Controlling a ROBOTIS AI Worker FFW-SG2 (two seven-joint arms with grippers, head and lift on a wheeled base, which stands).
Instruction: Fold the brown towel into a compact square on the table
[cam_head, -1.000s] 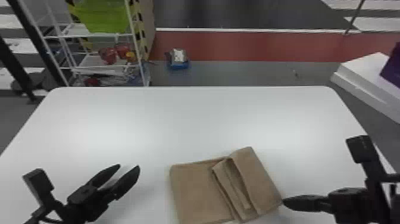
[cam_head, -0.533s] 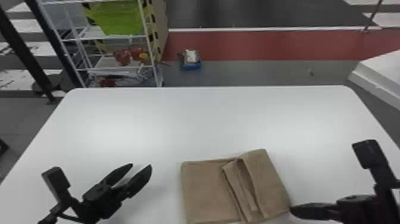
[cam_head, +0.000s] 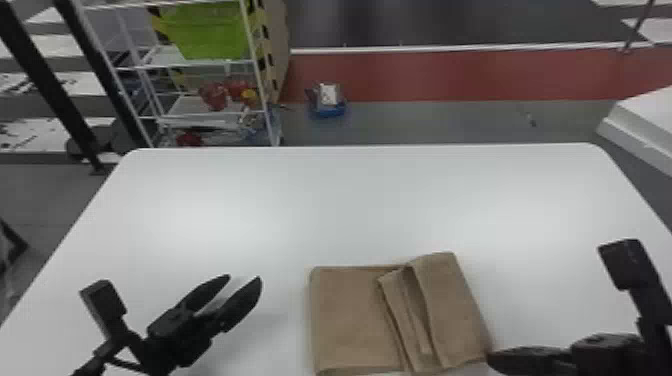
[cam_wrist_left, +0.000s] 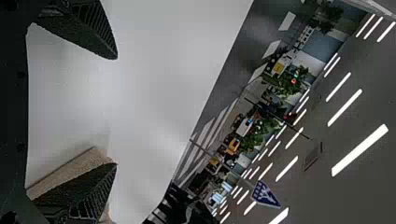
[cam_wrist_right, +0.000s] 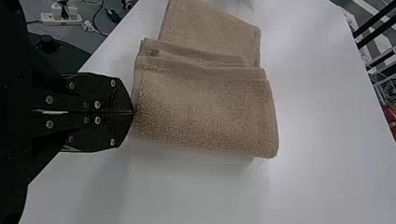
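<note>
My left gripper stands open to the left of the brown towel, with bare table between them. In the left wrist view, the left gripper has its fingers wide apart, and part of the towel shows beside one finger. The towel lies flat on its left part, with uneven folded layers stacked on its right. At its near right corner is my right gripper. In the right wrist view, the right gripper is shut, its tips against the edge of the folded towel; whether cloth is pinched I cannot tell.
The white table extends behind the towel and between both arms. Beyond its far left edge stands a wire rack with a green bin. A blue item lies on the floor, and a white block is at the far right.
The head view has turned left, shifting the whole scene rightward. Relative to the table, both arms and the towel look almost unchanged.
</note>
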